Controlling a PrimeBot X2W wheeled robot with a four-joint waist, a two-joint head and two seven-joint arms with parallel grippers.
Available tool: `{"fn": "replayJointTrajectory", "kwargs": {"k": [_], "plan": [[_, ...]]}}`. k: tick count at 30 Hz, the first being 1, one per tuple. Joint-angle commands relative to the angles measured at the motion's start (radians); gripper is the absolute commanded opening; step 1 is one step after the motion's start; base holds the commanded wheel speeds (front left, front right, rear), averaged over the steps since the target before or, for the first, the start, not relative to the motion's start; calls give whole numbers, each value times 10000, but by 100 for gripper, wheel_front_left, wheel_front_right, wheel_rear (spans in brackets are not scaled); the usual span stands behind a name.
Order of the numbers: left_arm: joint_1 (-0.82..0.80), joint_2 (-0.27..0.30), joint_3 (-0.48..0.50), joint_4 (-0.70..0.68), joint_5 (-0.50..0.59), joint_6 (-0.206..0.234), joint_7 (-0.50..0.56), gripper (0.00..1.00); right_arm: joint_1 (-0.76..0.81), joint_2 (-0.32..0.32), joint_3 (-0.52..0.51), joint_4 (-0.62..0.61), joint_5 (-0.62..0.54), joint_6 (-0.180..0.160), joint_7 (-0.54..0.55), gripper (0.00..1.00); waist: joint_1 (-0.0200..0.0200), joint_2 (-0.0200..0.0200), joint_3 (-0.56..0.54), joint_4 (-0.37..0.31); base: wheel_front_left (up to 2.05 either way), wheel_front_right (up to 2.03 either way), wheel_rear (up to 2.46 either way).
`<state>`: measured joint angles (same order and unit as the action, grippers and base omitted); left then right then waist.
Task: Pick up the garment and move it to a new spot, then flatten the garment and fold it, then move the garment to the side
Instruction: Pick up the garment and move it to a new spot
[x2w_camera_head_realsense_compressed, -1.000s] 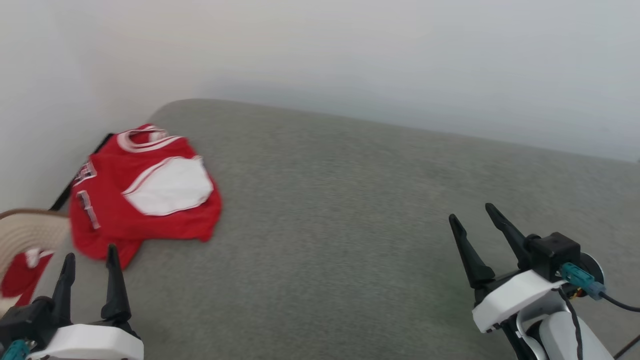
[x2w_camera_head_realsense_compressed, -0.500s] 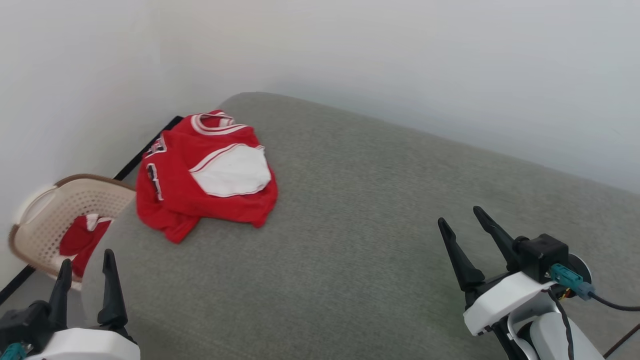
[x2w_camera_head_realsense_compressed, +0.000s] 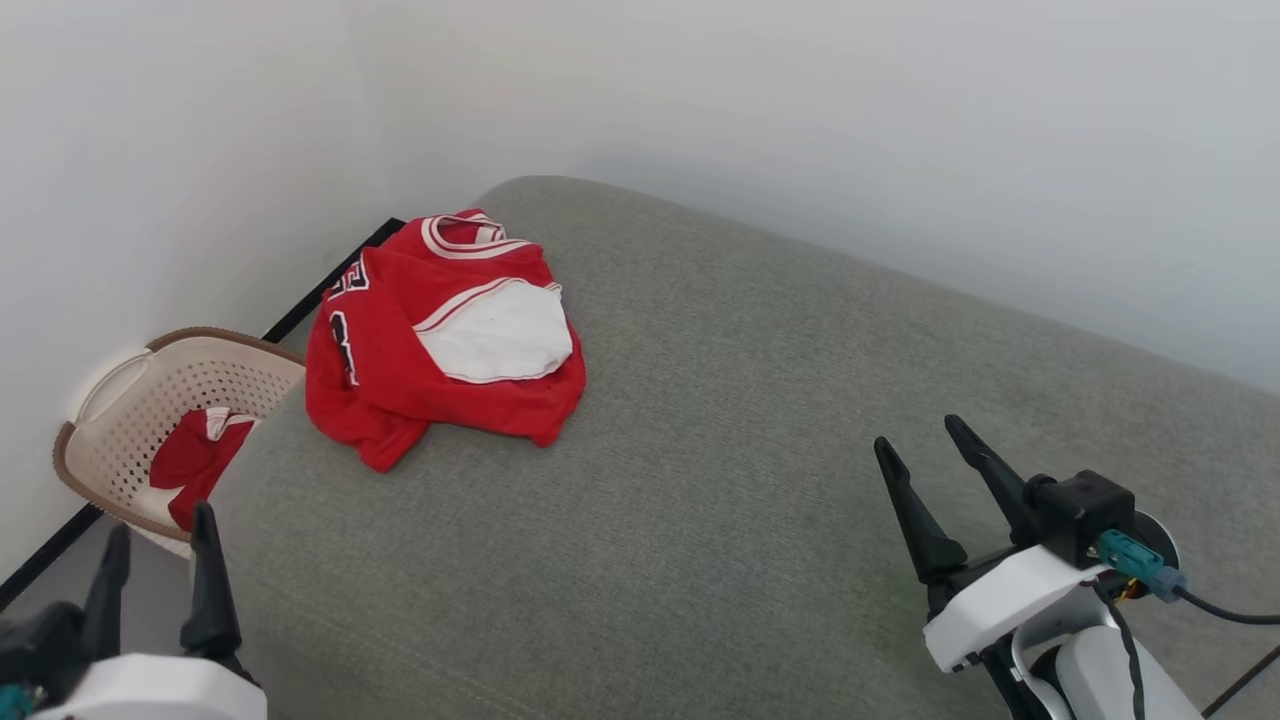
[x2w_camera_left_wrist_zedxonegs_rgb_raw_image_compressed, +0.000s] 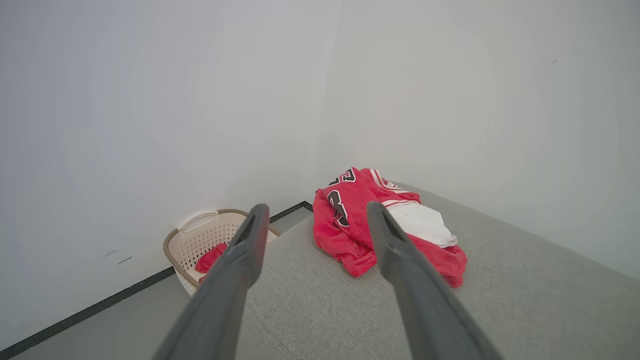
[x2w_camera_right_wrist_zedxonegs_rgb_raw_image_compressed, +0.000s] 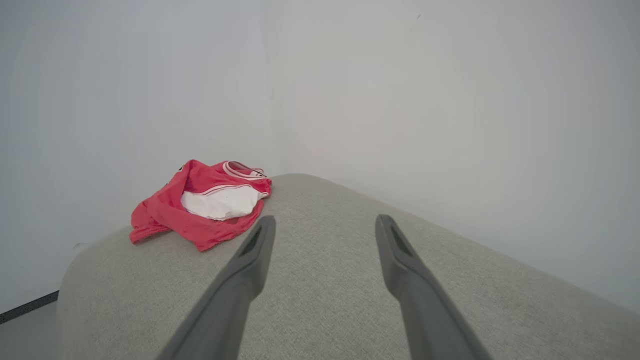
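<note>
The garment (x2w_camera_head_realsense_compressed: 440, 335), a red jersey with a white sleeve and striped collar, lies crumpled at the far left corner of the grey cushioned surface (x2w_camera_head_realsense_compressed: 740, 450). Black lettering shows on its left side. It also appears in the left wrist view (x2w_camera_left_wrist_zedxonegs_rgb_raw_image_compressed: 380, 225) and the right wrist view (x2w_camera_right_wrist_zedxonegs_rgb_raw_image_compressed: 200, 202). My left gripper (x2w_camera_head_realsense_compressed: 160, 535) hovers open at the lower left, near the surface's left end and well short of the garment. My right gripper (x2w_camera_head_realsense_compressed: 920, 450) stands open at the lower right, far from it. Neither holds anything.
A beige perforated laundry basket (x2w_camera_head_realsense_compressed: 120, 400) sits on the floor left of the surface, with another red cloth (x2w_camera_head_realsense_compressed: 195, 460) inside. White walls close in behind and to the left. A black baseboard strip (x2w_camera_head_realsense_compressed: 320, 285) runs along the left wall.
The head camera has swung left, so the whole scene slid right and the basket came fully into sight. The garment lies as before. Both grippers stay open.
</note>
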<state>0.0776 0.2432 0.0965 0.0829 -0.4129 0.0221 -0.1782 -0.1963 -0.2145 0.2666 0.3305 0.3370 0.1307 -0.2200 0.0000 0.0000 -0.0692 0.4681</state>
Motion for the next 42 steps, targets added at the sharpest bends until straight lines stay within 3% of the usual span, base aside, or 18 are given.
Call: {"fn": "replayJointTrajectory", "kwargs": {"k": [1,15,28,42], "plan": [[-207,71,2,-28,-15,-12,30,100,-106,4,-14,18,59,1,-44,100,0,0,25,-58,0,0,0],[-2603,722,-70,1079,-317,-234,711,100,-272,-215,-616,-515,-145,1,155,100,0,0,929,-1276,0,0,0],[-5411,1646,52,3791,-751,-754,1348,100,-696,-492,-1139,-1287,-330,1,408,100,0,0,2660,-2686,0,0,0],[-8833,2482,-295,7886,-1324,-940,4398,100,-1262,-960,-1450,-2589,-639,1,950,100,0,0,5157,-3451,0,0,0]]}}
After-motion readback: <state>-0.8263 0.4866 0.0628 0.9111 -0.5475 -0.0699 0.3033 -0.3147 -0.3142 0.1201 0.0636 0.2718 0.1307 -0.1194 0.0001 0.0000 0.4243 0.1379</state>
